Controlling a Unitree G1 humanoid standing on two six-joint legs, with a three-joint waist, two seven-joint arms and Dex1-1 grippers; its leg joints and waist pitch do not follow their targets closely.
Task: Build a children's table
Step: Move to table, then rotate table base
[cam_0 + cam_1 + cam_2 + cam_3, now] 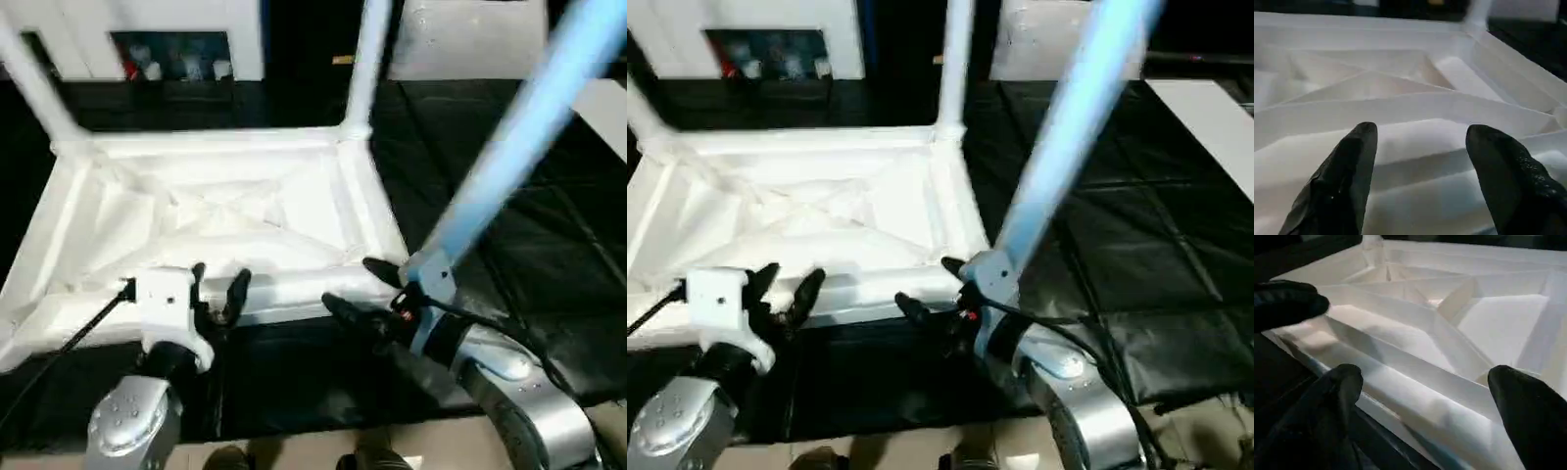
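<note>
The children's table top (225, 211) lies upside down on the black mat, ribbed underside up. White legs stand in its far-left corner (34, 88) and far-right corner (367, 59). A third leg (519, 127) rises slanted from the near-right corner, close by my right wrist. My left gripper (218, 289) hovers open at the near rim (1415, 142), holding nothing. My right gripper (361, 289) is wide open at the near-right corner, its fingertips (1528, 401) spread on either side of the rim (1415, 396) without gripping it. A black finger of the left gripper (1283, 303) shows in the right wrist view.
A white cabinet with glass-fronted compartments (171, 54) stands behind the table. Black floor mat (549, 245) stretches to the right, with a white panel (607, 108) at its far right edge. A strip of light floor (294, 455) runs along the near edge.
</note>
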